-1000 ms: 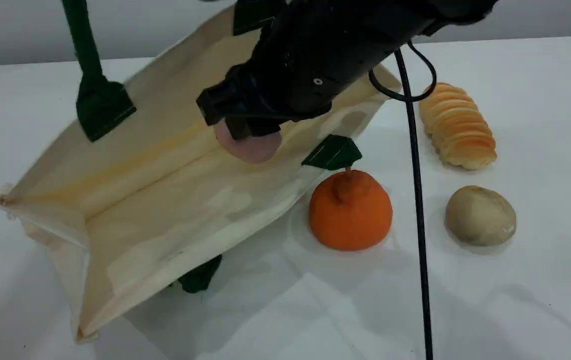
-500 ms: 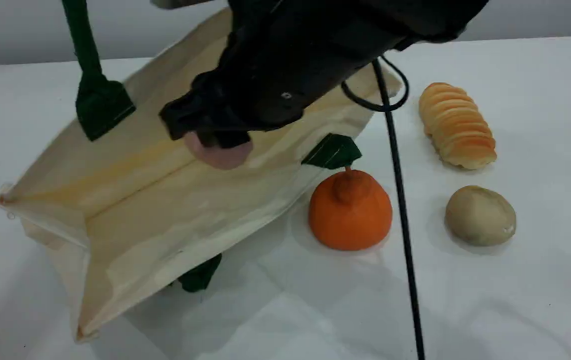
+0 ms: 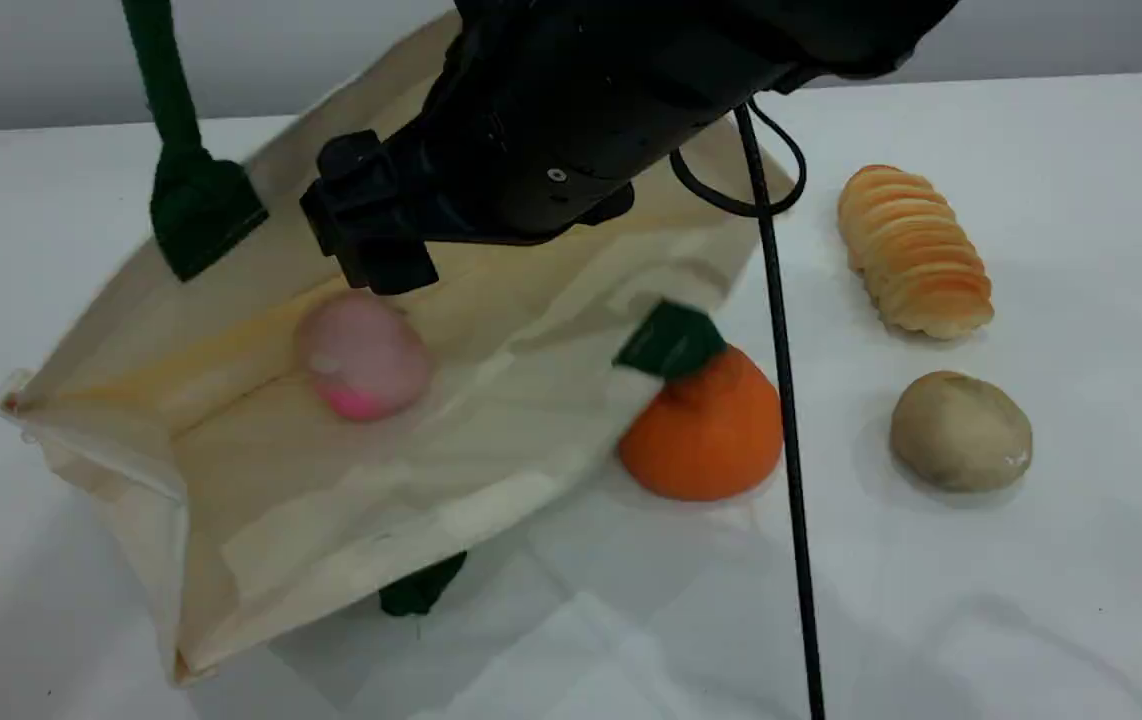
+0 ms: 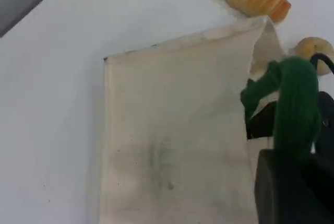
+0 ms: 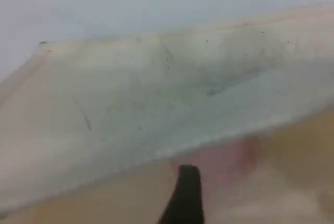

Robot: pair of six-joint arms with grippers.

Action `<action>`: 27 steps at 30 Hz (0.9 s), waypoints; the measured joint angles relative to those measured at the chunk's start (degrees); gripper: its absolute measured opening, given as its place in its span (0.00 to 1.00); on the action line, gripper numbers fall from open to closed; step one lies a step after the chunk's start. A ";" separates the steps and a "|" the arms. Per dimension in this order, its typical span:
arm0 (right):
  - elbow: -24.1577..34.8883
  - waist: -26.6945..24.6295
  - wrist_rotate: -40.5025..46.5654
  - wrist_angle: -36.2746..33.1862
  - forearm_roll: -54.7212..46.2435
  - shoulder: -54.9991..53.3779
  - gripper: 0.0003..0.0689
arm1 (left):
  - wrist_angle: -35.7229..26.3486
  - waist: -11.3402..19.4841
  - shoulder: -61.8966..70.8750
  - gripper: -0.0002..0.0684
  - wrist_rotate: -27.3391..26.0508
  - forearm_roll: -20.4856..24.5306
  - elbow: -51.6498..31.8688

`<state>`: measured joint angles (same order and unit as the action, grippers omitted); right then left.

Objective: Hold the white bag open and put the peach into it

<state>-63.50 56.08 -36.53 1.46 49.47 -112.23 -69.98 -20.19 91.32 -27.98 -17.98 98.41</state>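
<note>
The white bag (image 3: 351, 470) gapes wide, its green handle (image 3: 163, 90) clamped by the left gripper (image 4: 292, 166) at eleven o'clock. The right gripper (image 3: 371, 245), jaws spread and empty, hangs just above the peach (image 3: 363, 355), which lies inside the bag. Looks done bar withdrawing. No writing is readable.

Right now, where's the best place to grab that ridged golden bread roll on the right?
Grip the ridged golden bread roll across its narrow middle, coming straight down from above. It lies flat and elongated on the white table, both long sides clear.
</note>
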 joint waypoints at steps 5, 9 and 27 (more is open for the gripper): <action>0.30 -0.07 -1.93 -3.60 -0.10 0.54 0.79 | 0.00 0.00 0.00 0.14 -0.19 0.40 0.00; 0.90 -0.48 -3.09 -8.12 -0.52 2.03 0.71 | 0.00 0.00 0.00 0.14 -0.19 1.64 0.00; 0.90 -15.30 14.04 -31.85 -22.47 17.30 0.01 | 0.00 0.00 0.00 0.14 -0.19 1.54 0.00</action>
<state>-62.61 40.78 -22.49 -30.39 26.99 -94.93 -69.98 -20.19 91.32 -28.17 -16.45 98.41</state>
